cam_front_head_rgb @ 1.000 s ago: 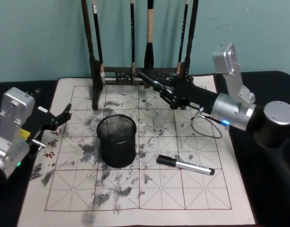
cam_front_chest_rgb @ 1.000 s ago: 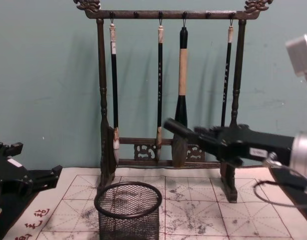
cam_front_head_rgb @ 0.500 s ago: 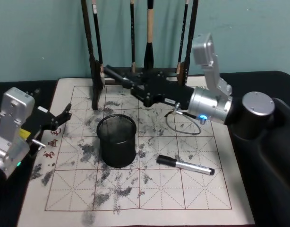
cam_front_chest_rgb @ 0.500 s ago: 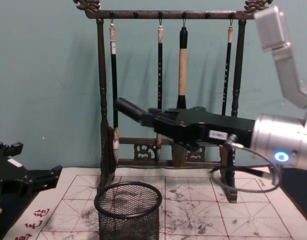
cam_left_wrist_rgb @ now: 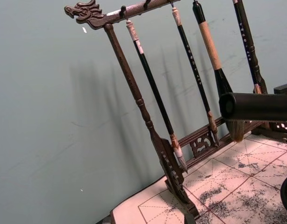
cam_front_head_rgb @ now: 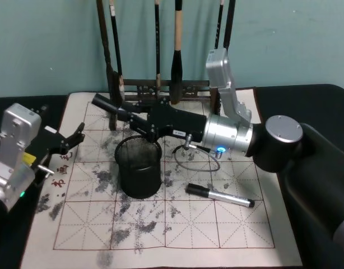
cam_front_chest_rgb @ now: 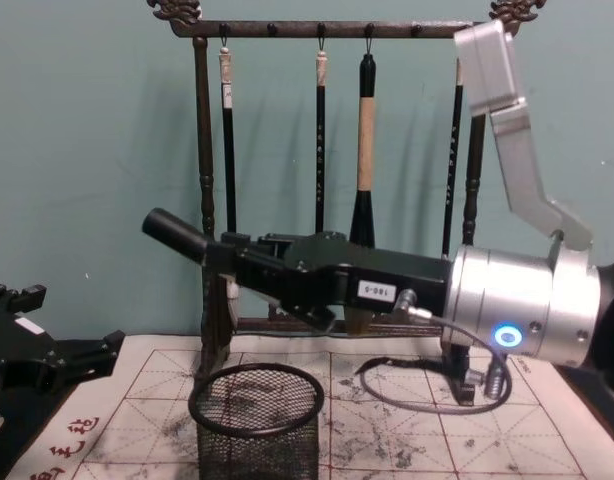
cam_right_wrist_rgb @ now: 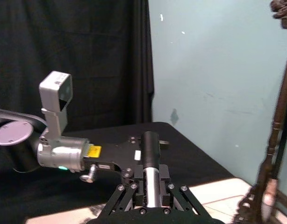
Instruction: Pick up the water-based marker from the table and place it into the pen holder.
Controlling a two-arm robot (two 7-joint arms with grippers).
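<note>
Right gripper (cam_front_chest_rgb: 232, 262) pinches a marker (cam_front_chest_rgb: 177, 236) over the mesh cup (cam_front_chest_rgb: 255, 400), left gripper (cam_front_head_rgb: 71, 140) spread at nine o'clock; head view adds another marker (cam_front_head_rgb: 219, 195) at four

The pen holder (cam_front_chest_rgb: 257, 430) loses its base at chest view's edge.

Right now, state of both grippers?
Left gripper: fingers open, holding nothing.
Right gripper: fingers shut on a marker, black cap pointing forward.
</note>
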